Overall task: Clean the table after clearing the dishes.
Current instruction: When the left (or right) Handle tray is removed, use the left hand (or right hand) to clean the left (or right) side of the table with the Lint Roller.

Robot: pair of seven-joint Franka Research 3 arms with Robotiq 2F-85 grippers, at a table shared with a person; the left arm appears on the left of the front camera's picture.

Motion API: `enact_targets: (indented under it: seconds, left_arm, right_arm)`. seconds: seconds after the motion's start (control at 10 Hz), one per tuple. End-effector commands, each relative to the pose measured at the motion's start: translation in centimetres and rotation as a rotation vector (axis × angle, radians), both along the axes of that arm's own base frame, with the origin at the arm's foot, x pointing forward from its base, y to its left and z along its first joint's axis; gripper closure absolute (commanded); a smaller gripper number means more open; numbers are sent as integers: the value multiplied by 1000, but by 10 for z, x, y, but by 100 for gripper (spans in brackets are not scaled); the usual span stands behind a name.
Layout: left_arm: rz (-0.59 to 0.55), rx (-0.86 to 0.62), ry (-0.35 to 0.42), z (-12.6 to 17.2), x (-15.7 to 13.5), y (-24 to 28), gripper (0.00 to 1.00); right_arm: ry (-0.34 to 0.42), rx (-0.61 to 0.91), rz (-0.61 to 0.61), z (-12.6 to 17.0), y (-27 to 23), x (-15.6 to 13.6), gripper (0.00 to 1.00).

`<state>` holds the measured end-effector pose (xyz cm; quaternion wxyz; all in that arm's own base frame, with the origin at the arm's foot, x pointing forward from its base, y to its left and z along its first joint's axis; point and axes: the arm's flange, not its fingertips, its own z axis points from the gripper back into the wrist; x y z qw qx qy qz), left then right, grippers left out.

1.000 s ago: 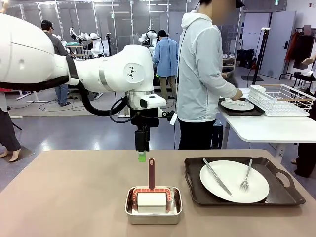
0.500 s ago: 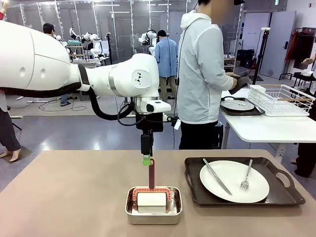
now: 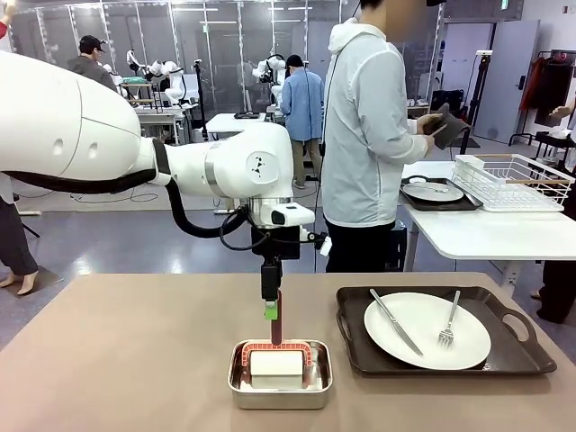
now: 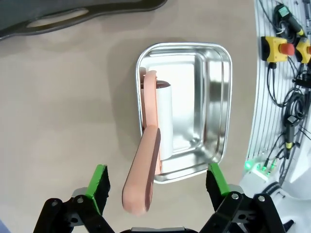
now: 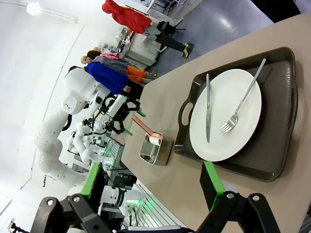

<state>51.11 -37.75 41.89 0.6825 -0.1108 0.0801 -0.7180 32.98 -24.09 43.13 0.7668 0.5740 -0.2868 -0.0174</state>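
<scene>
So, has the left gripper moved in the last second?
Yes. The left gripper has dropped and shifted slightly right, down around the top of the reddish handle standing in the steel pan.

The left arm [image 3: 81, 135] reaches in from the left to the middle. Its wrist [image 3: 256, 166] is bent so that the left gripper [image 3: 272, 312] points straight down and hangs low. In the left wrist view, its fingers [image 4: 99, 182] stand wide apart with the green pads facing each other. The right gripper [image 5: 150, 174] is also spread wide, rolled sideways, and well apart from the left arm.
</scene>
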Motion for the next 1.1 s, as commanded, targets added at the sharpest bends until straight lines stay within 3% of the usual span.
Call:
enact_targets:
  seconds: [0.0, 0.4, 0.5, 0.6, 0.8, 1.0]
  left_arm:
    - [21, -25, 5, -13, -10, 2, 0]
    - [20, -32, 34, -29, -10, 2, 0]
    - [13, -45, 37, -30, -10, 1, 22]
    - [17, -51, 31, -28, -9, 1, 59]
    - [13, -58, 28, -24, -10, 1, 100]
    - [14, -76, 53, -20, -7, 3, 100]
  right_arm:
    - [-8, 3, 0, 2, 1, -3, 0]
    - [-8, 3, 0, 2, 1, -3, 0]
    - [-8, 3, 0, 2, 1, -3, 0]
    - [-8, 3, 0, 2, 1, -3, 0]
    - [-8, 3, 0, 2, 1, -3, 0]
    - [-8, 3, 0, 2, 1, -3, 0]
